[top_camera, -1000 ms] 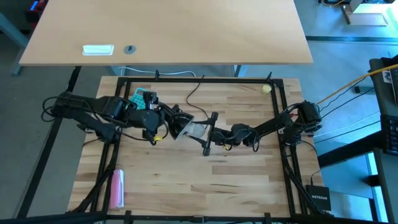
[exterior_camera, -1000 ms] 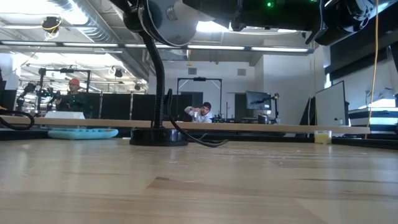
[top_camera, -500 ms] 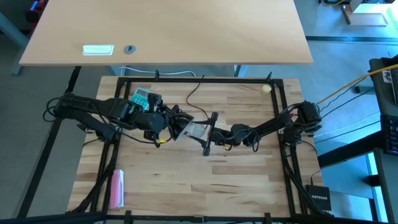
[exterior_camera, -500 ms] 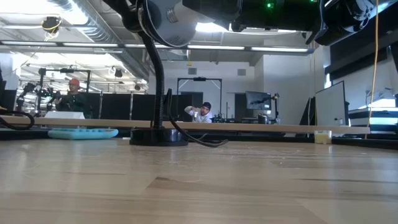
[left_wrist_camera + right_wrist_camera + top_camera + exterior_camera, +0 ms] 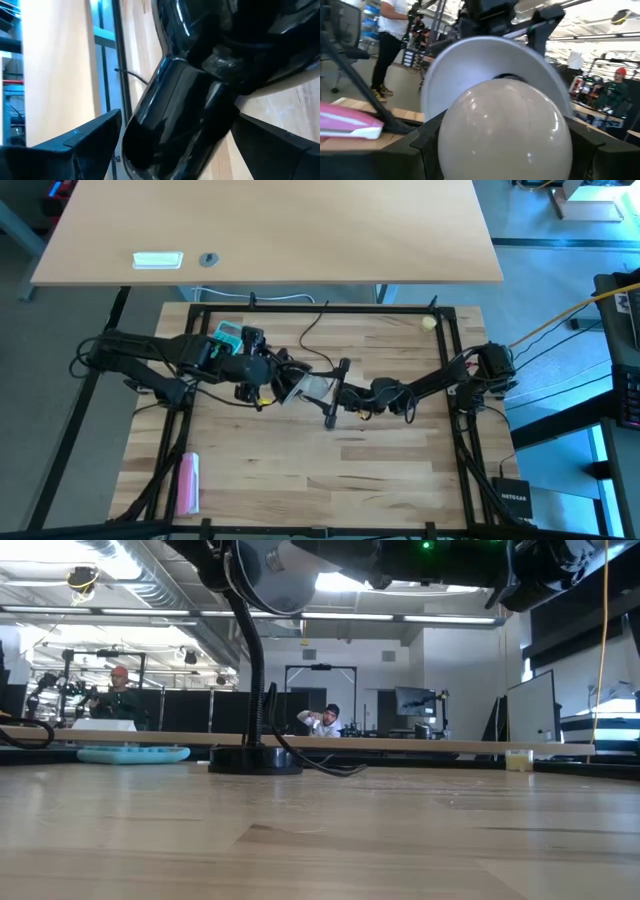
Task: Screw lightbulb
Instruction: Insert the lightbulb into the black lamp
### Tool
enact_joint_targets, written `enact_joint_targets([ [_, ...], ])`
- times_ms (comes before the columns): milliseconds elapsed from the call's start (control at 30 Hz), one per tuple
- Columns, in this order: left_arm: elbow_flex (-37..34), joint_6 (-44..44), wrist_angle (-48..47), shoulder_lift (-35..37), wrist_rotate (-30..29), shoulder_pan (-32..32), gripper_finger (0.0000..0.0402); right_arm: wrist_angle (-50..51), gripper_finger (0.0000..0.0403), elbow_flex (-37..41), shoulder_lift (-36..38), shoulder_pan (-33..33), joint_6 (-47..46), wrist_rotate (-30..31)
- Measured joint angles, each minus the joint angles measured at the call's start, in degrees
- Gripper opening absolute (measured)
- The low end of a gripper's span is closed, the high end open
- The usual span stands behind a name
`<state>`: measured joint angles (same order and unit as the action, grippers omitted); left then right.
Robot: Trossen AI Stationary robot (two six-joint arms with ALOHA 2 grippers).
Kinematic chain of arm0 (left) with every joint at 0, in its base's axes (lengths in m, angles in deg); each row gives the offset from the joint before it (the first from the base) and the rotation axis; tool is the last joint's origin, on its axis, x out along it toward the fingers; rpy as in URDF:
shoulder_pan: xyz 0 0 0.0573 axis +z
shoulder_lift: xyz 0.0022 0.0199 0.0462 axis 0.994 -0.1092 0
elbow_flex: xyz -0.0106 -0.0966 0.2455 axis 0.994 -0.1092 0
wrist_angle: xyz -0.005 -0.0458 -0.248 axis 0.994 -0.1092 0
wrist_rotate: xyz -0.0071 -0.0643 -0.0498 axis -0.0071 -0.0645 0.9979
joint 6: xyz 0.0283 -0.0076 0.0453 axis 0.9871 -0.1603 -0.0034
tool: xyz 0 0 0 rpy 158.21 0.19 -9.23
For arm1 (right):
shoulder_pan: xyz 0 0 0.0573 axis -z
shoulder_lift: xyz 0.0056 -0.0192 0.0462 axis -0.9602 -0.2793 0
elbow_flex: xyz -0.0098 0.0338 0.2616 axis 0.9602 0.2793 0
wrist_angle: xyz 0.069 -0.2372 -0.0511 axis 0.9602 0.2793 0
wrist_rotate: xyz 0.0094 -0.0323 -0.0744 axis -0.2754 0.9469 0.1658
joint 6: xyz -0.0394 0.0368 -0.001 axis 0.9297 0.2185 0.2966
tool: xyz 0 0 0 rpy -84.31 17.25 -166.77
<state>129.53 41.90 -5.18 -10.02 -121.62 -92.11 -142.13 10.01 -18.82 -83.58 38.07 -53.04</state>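
The lightbulb (image 5: 505, 135) sits between my right gripper (image 5: 333, 393) fingers, its frosted dome facing my right wrist camera and its base pointed into the white inside of the lamp shade (image 5: 490, 65). From above it shows only as a pale patch at the middle of the table (image 5: 300, 480), right at the shade's mouth. My right jaws pinch the bulb at its widest part, so they stand fairly wide apart.

My left gripper (image 5: 262, 375) straddles the lamp's glossy black neck (image 5: 175, 120), fingers spread on either side. I cannot see whether the pads actually touch it.

To do this step well, I judge I should keep the bulb's axis in line with the socket, turn gently without pushing sideways, and have the left gripper steady the neck so the shade does not swing away.

The socket itself is hidden behind the bulb, so whether the threads have caught I cannot tell. At table height only the lamp's base (image 5: 255, 762) and stem show clearly; both grippers are cut off at the upper edge.
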Motion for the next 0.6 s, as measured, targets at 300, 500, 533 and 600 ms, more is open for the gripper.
enact_joint_targets([
  [300, -1.59, 0.37, 1.29, 0.07, 0.3, 1.85, 0.026, -9.92, 0.0269, -3.13, -7.31, 0.51, 0.76, 3.96],
  [500, -1.62, 0.65, 3.33, 0.09, 2.17, 1.65, 0.0258, -11.79, 0.0269, -5.96, -9.75, 0.52, 2.15, 3.64],
  [533, -1.63, 0.56, 3.49, 0.09, 2.36, 1.62, 0.0258, -11.82, 0.0269, -6.07, -9.75, 0.68, 2.13, 2.58],
  [600, -1.63, 0.03, 3.82, 0.09, 2.89, 1.53, 0.0258, -12.23, 0.0269, -6.08, -9.75, 1.22, 1.42, 0.11],
])
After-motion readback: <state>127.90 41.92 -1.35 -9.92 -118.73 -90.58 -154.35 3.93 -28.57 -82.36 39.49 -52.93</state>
